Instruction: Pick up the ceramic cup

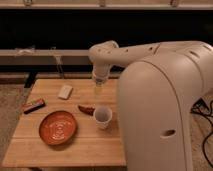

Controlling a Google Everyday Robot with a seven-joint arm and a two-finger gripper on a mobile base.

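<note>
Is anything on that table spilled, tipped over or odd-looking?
Nothing stands out. The ceramic cup stands upright beside the orange plate, which lies flat; no spill shows on the table. The gripper hangs above the table, behind the cup.

Your pincer point(99, 86) hangs over the far side of the counter point(75, 147), above and behind the cup point(102, 116) and apart from it. The cup stands upright near the right edge, with a small red-brown item point(86, 108) just to its left. The plate point(58, 127) lies front-left. You have a pale block point(65, 91) at the back and a dark bar point(33, 105) at the left edge.
</note>
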